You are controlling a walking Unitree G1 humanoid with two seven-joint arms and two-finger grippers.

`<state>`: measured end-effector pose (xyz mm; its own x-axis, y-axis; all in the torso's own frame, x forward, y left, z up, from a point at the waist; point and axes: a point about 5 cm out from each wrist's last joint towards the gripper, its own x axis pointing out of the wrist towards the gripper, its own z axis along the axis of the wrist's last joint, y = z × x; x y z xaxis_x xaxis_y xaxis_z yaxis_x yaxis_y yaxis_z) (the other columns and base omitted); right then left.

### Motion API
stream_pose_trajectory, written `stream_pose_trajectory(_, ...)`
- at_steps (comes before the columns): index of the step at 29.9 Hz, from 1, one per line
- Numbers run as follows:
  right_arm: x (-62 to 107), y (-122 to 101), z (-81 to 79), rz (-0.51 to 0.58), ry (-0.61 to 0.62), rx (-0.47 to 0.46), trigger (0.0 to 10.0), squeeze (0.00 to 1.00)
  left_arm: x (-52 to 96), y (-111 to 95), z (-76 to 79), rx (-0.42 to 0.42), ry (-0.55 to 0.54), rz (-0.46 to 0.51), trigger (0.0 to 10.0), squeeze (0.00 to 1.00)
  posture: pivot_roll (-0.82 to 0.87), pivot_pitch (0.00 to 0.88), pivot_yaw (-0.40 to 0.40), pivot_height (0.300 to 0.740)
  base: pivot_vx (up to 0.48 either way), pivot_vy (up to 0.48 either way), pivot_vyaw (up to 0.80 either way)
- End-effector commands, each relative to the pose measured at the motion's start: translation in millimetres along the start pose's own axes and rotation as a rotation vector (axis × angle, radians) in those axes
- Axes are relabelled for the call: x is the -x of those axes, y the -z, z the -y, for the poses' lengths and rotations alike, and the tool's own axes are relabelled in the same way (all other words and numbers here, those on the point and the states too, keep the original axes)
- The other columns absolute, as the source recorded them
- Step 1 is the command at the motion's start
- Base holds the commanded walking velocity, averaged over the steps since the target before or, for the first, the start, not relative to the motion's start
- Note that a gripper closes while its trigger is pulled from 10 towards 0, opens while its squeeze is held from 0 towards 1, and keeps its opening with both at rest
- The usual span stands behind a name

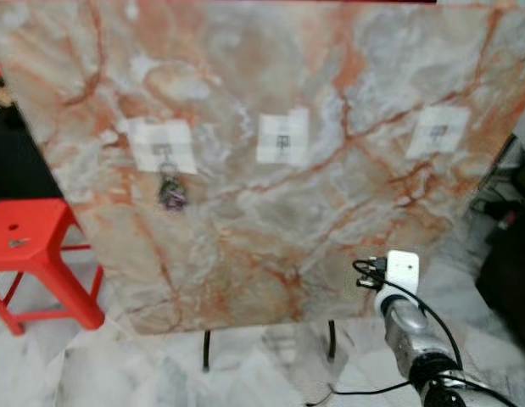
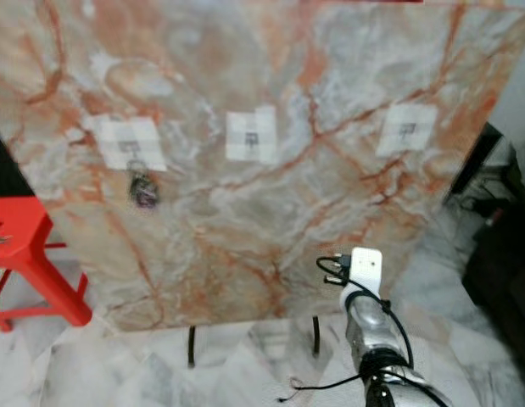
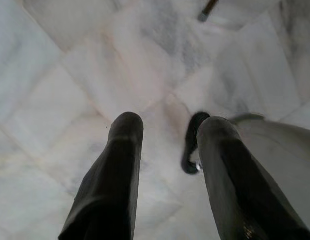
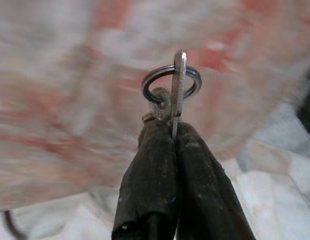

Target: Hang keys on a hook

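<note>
Right wrist view has my right gripper (image 4: 171,131) pinched tight on a key (image 4: 179,87), its ring (image 4: 171,84) sticking up past my fingertips, before the marble board (image 1: 270,212). On that board are three hooks; another bunch of keys (image 1: 170,191) hangs from the left hook (image 1: 162,151). My left gripper (image 3: 167,135) hangs open over the floor (image 3: 54,75)

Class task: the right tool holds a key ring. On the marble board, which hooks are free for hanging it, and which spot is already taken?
Free: the middle hook and the right hook, each on its white patch, with bare marble board between and below. Taken: the left hook, where a key bunch already hangs. The right tool grips the key ring.
</note>
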<state>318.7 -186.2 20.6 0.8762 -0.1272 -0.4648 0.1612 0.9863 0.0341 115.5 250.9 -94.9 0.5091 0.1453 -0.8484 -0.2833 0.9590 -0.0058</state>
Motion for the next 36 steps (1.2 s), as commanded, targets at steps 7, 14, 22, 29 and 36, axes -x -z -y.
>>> stream_pose_trajectory(7,-3.0,-22,0.3,0.086,0.020,0.033,10.0,0.00,-7.8,-7,36.2,-0.037,0.031,-0.002,10.0,0.00,0.13,0.000,-0.029,0.740,0.000,0.333,0.00)
stream_pose_trajectory(14,-3.5,-33,-3.6,0.144,0.049,0.062,10.0,0.00,-9.9,-11,49.5,-0.040,0.039,0.002,10.0,0.00,0.14,0.000,-0.032,0.740,0.000,0.313,0.00)
stream_pose_trajectory(22,-2.9,-45,-7.6,0.217,0.060,0.133,10.0,0.00,-7.4,-9,29.3,-0.041,0.016,-0.005,10.0,0.00,0.13,0.000,-0.031,0.740,0.000,0.309,0.00)
stream_pose_trajectory(29,-2.9,-52,-6.8,0.243,0.089,0.169,10.0,0.00,-6.5,-9,23.2,-0.037,0.015,-0.004,10.0,0.00,0.13,0.000,-0.033,0.740,0.000,0.287,0.00)
stream_pose_trajectory(36,-4.2,-77,-10.2,0.314,0.101,0.187,10.0,0.00,-5.9,-9,18.7,-0.045,0.012,-0.002,10.0,0.00,0.14,0.000,-0.030,0.740,0.000,0.000,0.00)
